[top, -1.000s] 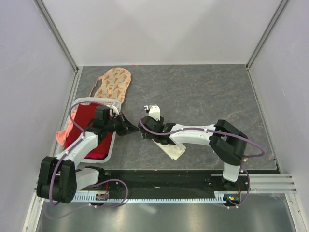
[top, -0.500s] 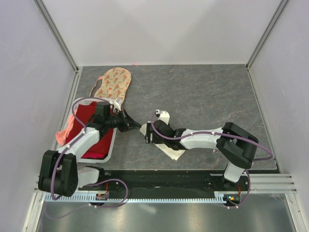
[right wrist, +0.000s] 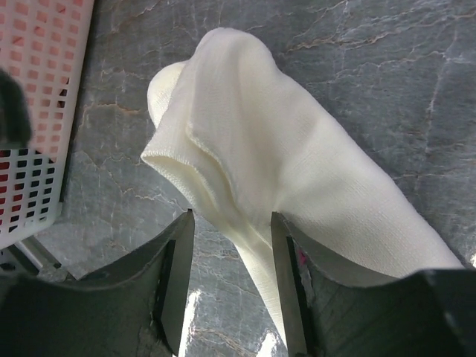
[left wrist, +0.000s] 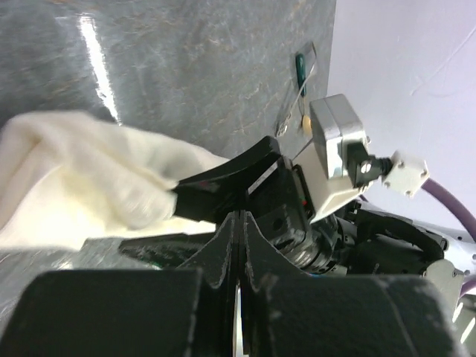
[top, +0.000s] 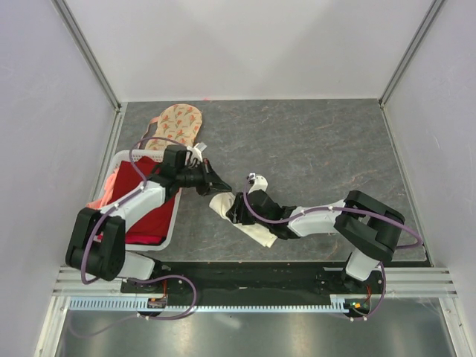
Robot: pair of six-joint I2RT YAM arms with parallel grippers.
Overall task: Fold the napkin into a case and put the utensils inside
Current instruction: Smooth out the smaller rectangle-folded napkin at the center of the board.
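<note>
Napkin (right wrist: 260, 149) lies folded on table (top: 335, 149) beside basket (top: 170, 229), right gripper (right wrist: 232, 219) jaws apart astride its fold, left gripper (left wrist: 238, 223) pinched together nearby; grabbing one layer only could pull the fold apart.

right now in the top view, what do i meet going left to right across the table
white mesh plastic basket with red cloth → cream-white soft cloth napkin → right arm's black elbow
</note>
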